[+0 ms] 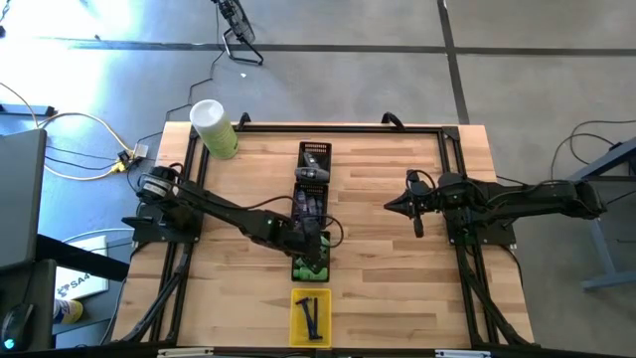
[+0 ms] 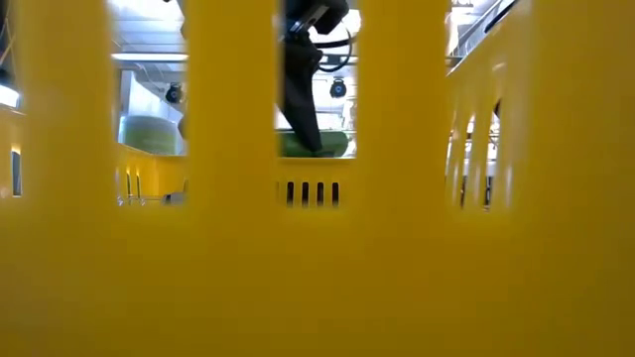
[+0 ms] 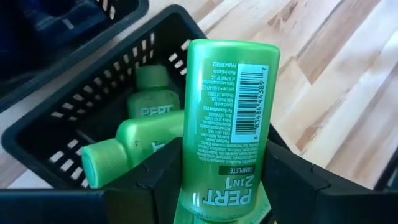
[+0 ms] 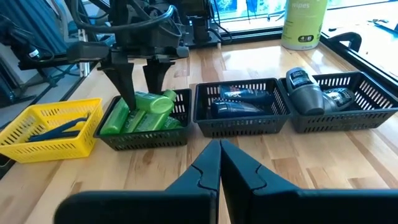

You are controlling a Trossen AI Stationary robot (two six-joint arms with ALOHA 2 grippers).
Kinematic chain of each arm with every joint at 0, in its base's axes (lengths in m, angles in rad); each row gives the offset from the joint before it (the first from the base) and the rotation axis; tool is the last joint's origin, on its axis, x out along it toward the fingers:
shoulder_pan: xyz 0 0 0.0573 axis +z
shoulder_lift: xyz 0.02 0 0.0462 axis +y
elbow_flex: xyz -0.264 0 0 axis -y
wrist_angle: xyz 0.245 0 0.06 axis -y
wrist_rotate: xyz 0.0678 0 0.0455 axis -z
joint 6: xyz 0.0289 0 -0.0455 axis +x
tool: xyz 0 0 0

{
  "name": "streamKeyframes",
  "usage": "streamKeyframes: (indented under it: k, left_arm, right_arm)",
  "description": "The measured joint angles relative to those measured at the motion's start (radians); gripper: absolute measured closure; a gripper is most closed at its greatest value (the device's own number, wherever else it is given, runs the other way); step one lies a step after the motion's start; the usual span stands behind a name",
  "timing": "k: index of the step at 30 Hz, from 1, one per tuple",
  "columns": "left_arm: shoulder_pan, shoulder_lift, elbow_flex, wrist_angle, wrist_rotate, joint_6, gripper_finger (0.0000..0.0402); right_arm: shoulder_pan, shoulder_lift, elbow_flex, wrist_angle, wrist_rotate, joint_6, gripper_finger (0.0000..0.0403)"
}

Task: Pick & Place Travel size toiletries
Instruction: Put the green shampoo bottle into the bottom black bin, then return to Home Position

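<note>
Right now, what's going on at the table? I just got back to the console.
The left claw is shut on a green Pert bottle, holding it over the black basket that already has other green bottles lying in it. The right claw is shut and empty, waiting over bare wood on its own side. A yellow basket with dark sticks sits at the end of the row.

My end effector (image 3: 227, 180) grips a glossy green plastic bottle (image 3: 227, 118); slotted black plastic basket (image 3: 74, 124), pale wood-grain table (image 3: 348, 74)
</note>
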Motion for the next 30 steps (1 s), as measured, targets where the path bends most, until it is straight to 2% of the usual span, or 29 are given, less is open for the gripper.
streamKeyframes:
  k: [7, 18, 26, 30]
  left_arm:
    - [0.0, 0.0, 0.0, -0.05, 0.076, 0.001, 0.0209]
    - [0.013, -0.001, 0.0, -0.063, 0.075, 0.012, 0.0138]
    - [0.078, -0.053, 0.0, -0.075, 0.078, 0.128, 0.0135]
    - [0.104, -0.086, 0.0, -0.074, 0.077, 0.198, 0.0147]
  right_arm:
    - [0.0, 0.0, 0.0, 0.0, 0.0, 0.0, 0.0401]
    - [0.0, 0.0, 0.0, 0.0, 0.0, 0.0, 0.0401]
    - [0.0, 0.0, 0.0, -0.002, -0.002, 0.0, 0.0401]
    - [0.0, 0.0, 0.0, -0.007, -0.002, 0.0, 0.0401]
